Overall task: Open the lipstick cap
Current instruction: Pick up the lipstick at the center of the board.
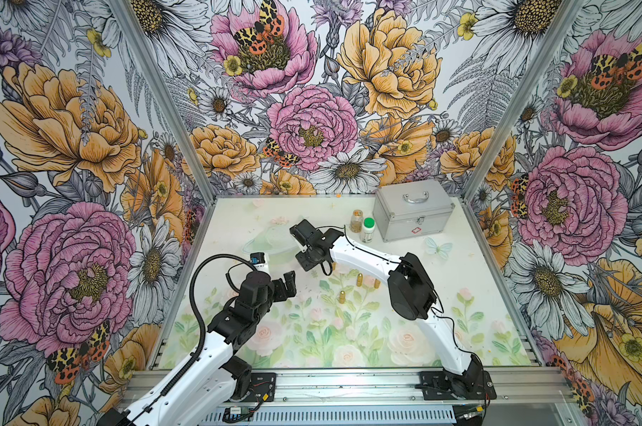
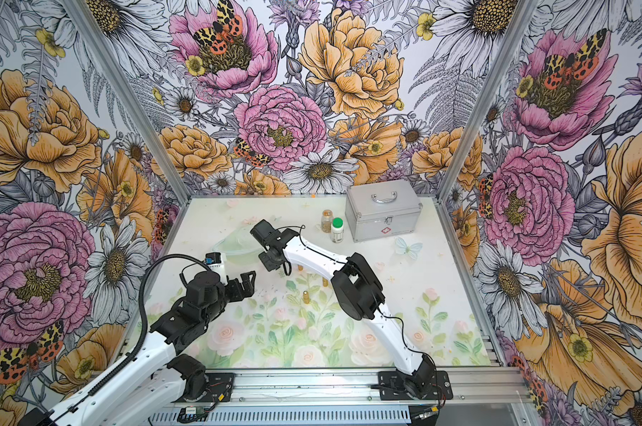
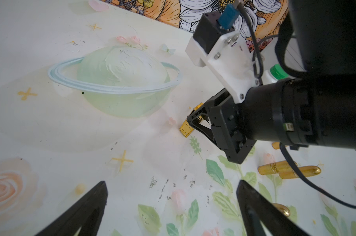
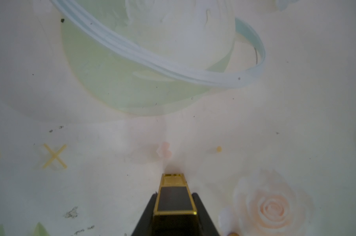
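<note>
Lipstick, gold and black, sits clamped in the right pincer near the printed planet. Left pincer gapes empty over bare worktop

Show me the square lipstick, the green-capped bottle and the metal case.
square lipstick (image 4: 174,199): right wrist view, its dark panel.
green-capped bottle (image 1: 368,222): a top view, its green cap.
metal case (image 1: 415,211): a top view, its lid.

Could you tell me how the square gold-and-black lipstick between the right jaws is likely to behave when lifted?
The square lipstick looks rigid, and its flat sides should resist rolling, unlike the round gold tubes nearby. Its glossy finish may be slippery against the jaws of the right gripper, so it could pivot or slide.
</note>
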Robot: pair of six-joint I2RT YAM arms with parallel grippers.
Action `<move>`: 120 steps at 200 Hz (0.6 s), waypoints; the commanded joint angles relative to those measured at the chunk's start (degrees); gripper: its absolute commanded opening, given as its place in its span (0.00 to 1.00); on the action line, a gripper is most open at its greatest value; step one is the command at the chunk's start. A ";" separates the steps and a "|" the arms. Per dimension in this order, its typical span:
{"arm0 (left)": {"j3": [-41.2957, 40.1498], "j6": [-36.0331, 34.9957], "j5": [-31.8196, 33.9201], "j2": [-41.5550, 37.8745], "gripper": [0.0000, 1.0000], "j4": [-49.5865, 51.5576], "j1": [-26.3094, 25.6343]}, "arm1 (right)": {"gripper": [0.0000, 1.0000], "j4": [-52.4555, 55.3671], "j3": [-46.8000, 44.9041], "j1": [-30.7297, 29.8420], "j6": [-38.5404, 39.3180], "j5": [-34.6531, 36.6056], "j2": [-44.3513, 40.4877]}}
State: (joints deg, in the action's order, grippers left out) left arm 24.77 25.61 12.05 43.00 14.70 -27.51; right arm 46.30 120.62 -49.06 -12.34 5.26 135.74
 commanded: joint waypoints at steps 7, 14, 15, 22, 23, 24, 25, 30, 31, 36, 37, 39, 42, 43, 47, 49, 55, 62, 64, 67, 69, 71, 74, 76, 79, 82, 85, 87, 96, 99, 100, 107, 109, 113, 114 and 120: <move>0.27 -0.18 1.41 -0.64 0.99 -1.76 0.30 | 0.27 -0.16 -0.02 0.46 -1.45 -0.60 -5.89; 0.27 -0.35 1.48 -0.59 0.99 -1.82 0.28 | 0.27 -0.16 -0.32 0.47 -1.63 -0.72 -6.37; 0.27 -0.32 1.48 -0.53 0.99 -1.84 0.27 | 0.27 -0.16 -0.35 0.46 -1.64 -0.75 -6.46; 0.44 -0.66 1.34 -0.50 0.99 -1.94 0.27 | 0.26 -0.16 -0.81 0.56 -1.89 -0.99 -7.14; 0.49 -0.70 1.32 -0.53 0.99 -1.95 0.27 | 0.26 -0.16 -0.86 0.55 -1.94 -1.06 -7.24; 0.51 -0.67 1.31 -0.54 0.99 -1.91 0.26 | 0.26 -0.16 -0.93 0.59 -1.96 -1.13 -7.37; 0.53 -0.75 1.27 -0.50 0.99 -1.93 0.26 | 0.26 -0.16 -1.01 0.61 -2.02 -1.17 -7.49; 0.67 -1.10 1.10 -0.47 0.99 -2.04 0.29 | 0.26 -0.16 -1.48 0.74 -2.37 -1.49 -8.15; 0.69 -1.13 1.07 -0.47 0.99 -2.04 0.27 | 0.25 -0.16 -1.59 0.73 -2.40 -1.57 -8.27; 0.92 -1.35 1.03 -0.38 0.99 -2.09 0.19 | 0.25 -0.16 -2.06 0.91 -2.72 -2.18 -9.07; 0.95 -1.44 0.99 -0.33 0.99 -2.06 0.18 | 0.25 -0.16 -2.14 0.90 -2.79 -2.35 -9.26; 1.10 -1.61 0.94 -0.26 0.99 -2.09 0.17 | 0.25 -0.16 -2.40 0.96 -2.96 -2.64 -9.55; 1.21 -1.81 0.99 -0.21 0.99 -2.06 0.12 | 0.25 -0.16 -2.76 1.10 -3.24 -3.11 -10.25; 1.23 -1.84 0.97 -0.16 0.99 -2.05 0.10 | 0.25 -0.16 -2.89 1.17 -3.32 -3.30 -10.25; 1.37 -2.21 0.91 -0.04 0.98 -2.22 0.02 | 0.25 -0.16 -3.39 1.40 -3.71 -4.02 -11.21; 1.40 -2.33 0.85 0.04 0.99 -2.40 0.00 | 0.25 -0.21 -3.55 1.55 -3.93 -4.49 -11.56; 1.50 -3.20 0.62 0.34 0.99 -3.04 -0.39 | 0.25 -0.15 -4.40 1.93 -4.45 -5.56 -12.78; 1.67 -3.98 0.51 0.85 0.99 -3.86 -0.90 | 0.25 -0.08 -5.53 2.41 -5.16 -6.84 -14.18; 1.74 -4.14 0.56 1.03 0.99 -4.04 -1.02 | 0.25 -0.07 -5.89 2.57 -5.31 -7.19 -14.67; 1.91 -4.41 0.60 1.29 0.99 -4.47 -1.33 | 0.25 -0.07 -6.50 2.78 -5.61 -7.76 -15.37; 2.00 -4.53 0.60 1.51 0.99 -4.71 -1.54 | 0.25 -0.07 -6.79 2.95 -5.82 -8.17 -15.83; 2.13 -4.78 0.56 1.83 0.99 -4.91 -1.68 | 0.25 -0.07 -7.24 3.17 -6.02 -8.58 -16.25; 2.32 -5.20 0.52 2.25 0.99 -5.37 -2.00 | 0.25 -0.07 -7.79 3.29 -6.36 -9.25 -16.89; 2.37 -5.45 0.49 2.54 0.98 -5.62 -2.22 | 0.25 -0.07 -8.00 3.32 -6.46 -9.45 -17.16; 2.46 -5.96 0.58 3.06 0.99 -6.23 -2.64 | 0.25 -0.08 -8.67 3.35 -6.90 -10.45 -18.05; 2.60 -6.43 0.71 3.64 0.99 -6.87 -3.19 | 0.25 -0.07 -9.16 3.35 -7.16 -11.30 -18.59; 2.69 -6.96 1.21 4.21 0.98 -7.49 -3.76 | 0.25 -0.07 -9.59 4.59 -7.48 -12.20 -19.20; 2.77 -7.39 1.46 4.62 0.98 -7.84 -4.00 | 0.25 -0.07 -9.82 4.89 -7.63 -12.55 -19.38; 2.85 -9.44 2.09 6.42 0.98 -10.35 -6.05 | 0.25 -0.01 -11.43 5.94 -8.66 -15.39 -21.25; 2.68 -10.42 2.10 7.05 0.98 -11.73 -6.71 | 0.25 0.01 -11.65 6.13 -8.86 -15.92 -21.58; 2.62 -10.72 2.10 7.21 0.99 -12.07 -7.01 | 0.25 0.06 -11.86 6.24 -8.99 -16.13 -21.80; 2.06 -12.89 2.22 8.66 0.98 -15.48 -8.62 | 0.25 0.25 -12.86 6.79 -9.50 -17.70 -22.96; 1.99 -13.42 2.13 9.16 0.98 -16.54 -9.01 | 0.25 0.32 -13.06 6.92 -9.53 -18.01 -23.33; 1.72 -14.65 1.65 9.99 0.98 -18.50 -9.70 | 0.25 0.47 -13.56 7.16 -9.63 -18.67 -24.08; 1.65 -15.07 1.48 10.30 0.98 -19.02 -9.82 | 0.25 0.51 -13.65 7.19 -9.68 -18.82 -24.23; 1.68 -16.97 0.50 12.02 0.97 -21.35 -10.44 | 0.25 0.90 -14.39 7.46 -9.72 -19.45 -25.10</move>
State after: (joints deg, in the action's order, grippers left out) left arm 25.91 17.47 12.93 51.09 5.45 -34.89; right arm 46.52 108.73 -43.11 -19.33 -7.46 115.13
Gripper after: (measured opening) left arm 0.981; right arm 0.255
